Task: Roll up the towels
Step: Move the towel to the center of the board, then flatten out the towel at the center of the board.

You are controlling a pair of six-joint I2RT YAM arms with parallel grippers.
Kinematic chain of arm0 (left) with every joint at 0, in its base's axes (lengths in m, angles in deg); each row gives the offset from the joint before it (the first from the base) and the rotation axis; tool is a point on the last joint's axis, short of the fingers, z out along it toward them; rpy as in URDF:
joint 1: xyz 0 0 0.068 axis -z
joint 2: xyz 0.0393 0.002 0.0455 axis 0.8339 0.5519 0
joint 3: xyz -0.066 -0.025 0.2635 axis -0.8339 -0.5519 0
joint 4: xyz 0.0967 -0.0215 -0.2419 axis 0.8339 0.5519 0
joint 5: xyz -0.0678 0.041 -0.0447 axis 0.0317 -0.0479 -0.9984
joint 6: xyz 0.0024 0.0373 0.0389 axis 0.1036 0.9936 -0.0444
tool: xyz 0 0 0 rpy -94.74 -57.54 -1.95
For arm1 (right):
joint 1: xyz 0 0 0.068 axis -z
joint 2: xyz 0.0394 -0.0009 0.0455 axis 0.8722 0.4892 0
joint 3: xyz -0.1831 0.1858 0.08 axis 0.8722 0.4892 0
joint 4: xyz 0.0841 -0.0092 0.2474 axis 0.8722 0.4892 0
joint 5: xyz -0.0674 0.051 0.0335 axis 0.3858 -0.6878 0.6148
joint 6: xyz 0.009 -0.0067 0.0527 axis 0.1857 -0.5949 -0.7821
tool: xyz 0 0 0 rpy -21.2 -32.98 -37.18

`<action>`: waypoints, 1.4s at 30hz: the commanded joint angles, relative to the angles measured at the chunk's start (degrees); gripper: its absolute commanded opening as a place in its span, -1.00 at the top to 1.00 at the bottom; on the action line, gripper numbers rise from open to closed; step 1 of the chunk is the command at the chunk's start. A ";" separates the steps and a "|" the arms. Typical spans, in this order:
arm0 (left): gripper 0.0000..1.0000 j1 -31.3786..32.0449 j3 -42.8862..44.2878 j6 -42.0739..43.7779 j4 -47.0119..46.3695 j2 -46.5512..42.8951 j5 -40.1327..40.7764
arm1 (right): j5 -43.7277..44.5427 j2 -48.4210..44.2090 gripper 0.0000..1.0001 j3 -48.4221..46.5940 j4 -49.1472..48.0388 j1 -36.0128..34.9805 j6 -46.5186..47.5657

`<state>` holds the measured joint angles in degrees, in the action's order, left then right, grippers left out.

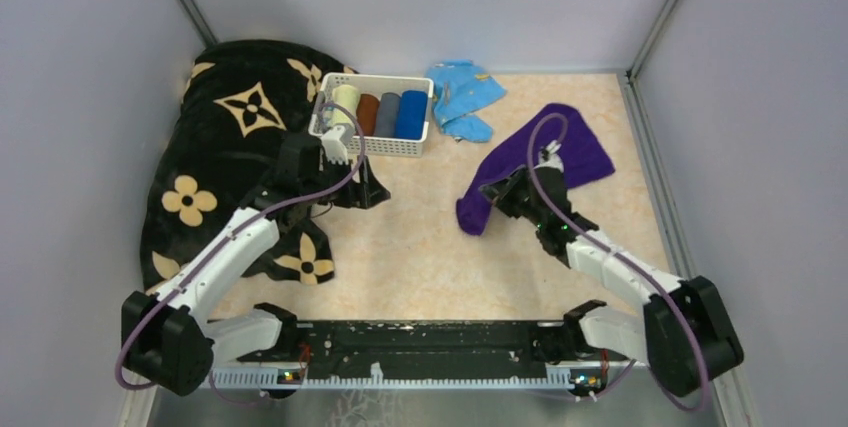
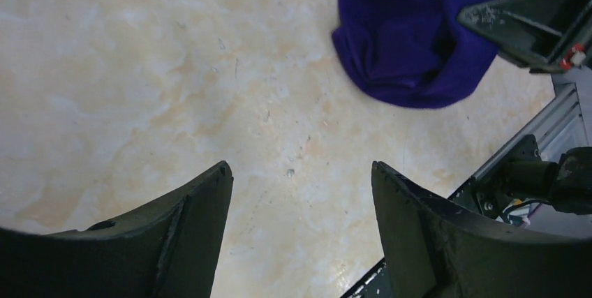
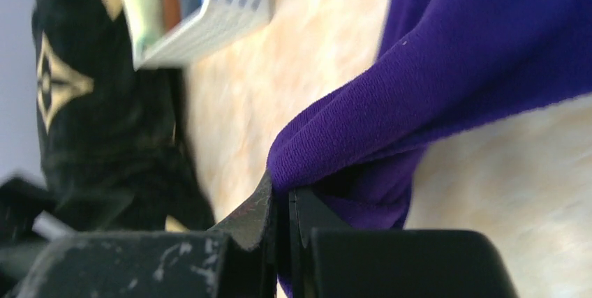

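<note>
On the right half of the table (image 1: 420, 247) the purple towel (image 1: 545, 152) lies crumpled, its far end spread flat and its near left end bunched up. The right gripper (image 3: 279, 190) is pinched tight on a fold of that bunched end. The left gripper (image 2: 300, 169) has its fingers spread wide with nothing between them. It sits just near of the white basket (image 1: 375, 145) at the far left, over bare table just right of the black flowered blanket (image 1: 230, 147). In the basket, side by side, are a pale yellow roll (image 1: 345, 107), a brown roll (image 1: 368, 113), a grey roll (image 1: 388, 113) and a blue roll (image 1: 411, 114). A light blue cloth (image 1: 462, 95) lies just right of the basket.
</note>
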<state>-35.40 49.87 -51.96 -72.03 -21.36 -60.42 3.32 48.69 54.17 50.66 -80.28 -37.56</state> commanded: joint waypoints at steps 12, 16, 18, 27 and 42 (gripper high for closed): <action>-0.59 6.94 -7.06 -7.68 5.24 -8.45 9.56 | 1.46 13.23 0.17 -24.57 15.76 -32.07 14.81; -0.60 10.02 -7.89 -9.13 4.44 -6.64 10.46 | 4.11 10.91 -0.16 -27.82 28.22 -31.48 22.72; -0.59 12.49 -8.17 -10.19 3.11 -4.85 10.84 | 5.02 8.85 -0.20 -27.66 33.26 -29.69 25.45; -0.63 23.38 -6.87 -13.41 -1.03 5.34 14.41 | 8.70 -2.35 -0.28 -19.53 44.45 -9.81 31.09; -0.64 33.50 -5.13 -18.58 4.56 12.02 22.92 | 14.25 4.24 -0.08 -9.75 34.42 16.96 28.31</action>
<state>-3.58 43.59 -68.17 -68.75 -10.69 -40.73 16.85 50.16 44.40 90.86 -64.57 -8.54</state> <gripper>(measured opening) 0.823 0.561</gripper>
